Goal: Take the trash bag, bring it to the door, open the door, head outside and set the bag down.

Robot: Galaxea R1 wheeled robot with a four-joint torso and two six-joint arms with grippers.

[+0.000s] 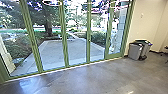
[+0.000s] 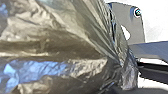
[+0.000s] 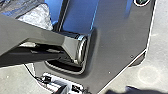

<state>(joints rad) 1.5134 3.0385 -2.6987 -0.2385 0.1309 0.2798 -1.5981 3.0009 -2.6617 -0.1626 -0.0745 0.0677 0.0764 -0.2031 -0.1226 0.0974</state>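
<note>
The trash bag (image 2: 50, 50) is before my left wrist, close to my base plate (image 3: 112, 50), its plastic drawn together at the neck (image 2: 121, 66). I judge that my left claw carries it there, but how far this claw is open, I cannot tell. If the thin plastic rubs on the plate's edge, it may tear; if the neck slips, the bag may fall. At the doors, the loose body could be caught between me and the green frame (image 1: 63, 37), because it is bulky. The low sill (image 1: 75, 67) could shake the load. The concrete floor (image 1: 100, 77) stretches wide to the glass; the bins (image 1: 135, 51) stand beside the frame's right end, so turning there looks tighter. Outside, the paving (image 1: 75, 48) offers broad room.
</note>
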